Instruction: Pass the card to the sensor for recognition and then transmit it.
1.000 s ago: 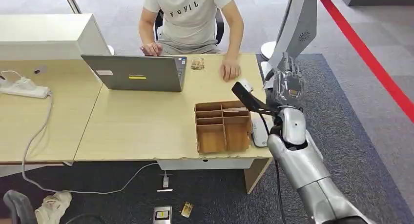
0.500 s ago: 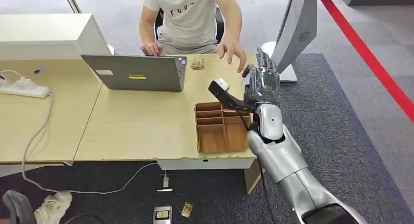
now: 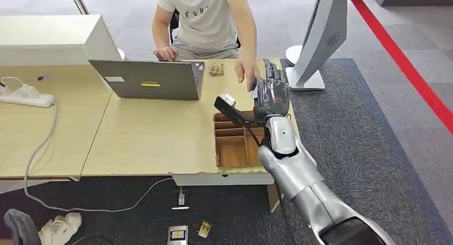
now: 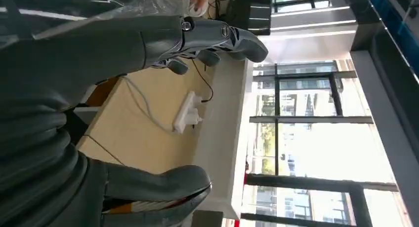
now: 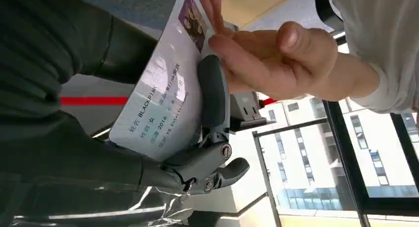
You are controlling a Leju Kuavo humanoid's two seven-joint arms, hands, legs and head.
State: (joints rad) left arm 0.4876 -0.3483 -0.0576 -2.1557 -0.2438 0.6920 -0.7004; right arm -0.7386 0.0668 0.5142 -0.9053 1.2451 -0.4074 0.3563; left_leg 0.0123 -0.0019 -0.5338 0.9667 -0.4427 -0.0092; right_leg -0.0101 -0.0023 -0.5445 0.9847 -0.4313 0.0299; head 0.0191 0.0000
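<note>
We hold the card [image 5: 163, 101] out over the far right end of the desk [image 3: 149, 133], our right hand [image 3: 271, 93] raised above the cardboard organizer [image 3: 243, 141]. In the right wrist view the card lies flat against our palm, a dark finger [image 5: 212, 96] pressed across its face, so the hand grips it. The card's long axis runs outward along our fingers, and its far end, the one with the photo, pokes past them toward the seated person's hand [image 5: 269, 56], whose fingertips meet that end. The handover, we judge, turns on that free end. Our left hand [image 4: 148, 103] holds nothing, its fingers apart, and looks toward the power strip [image 4: 188, 115].
</note>
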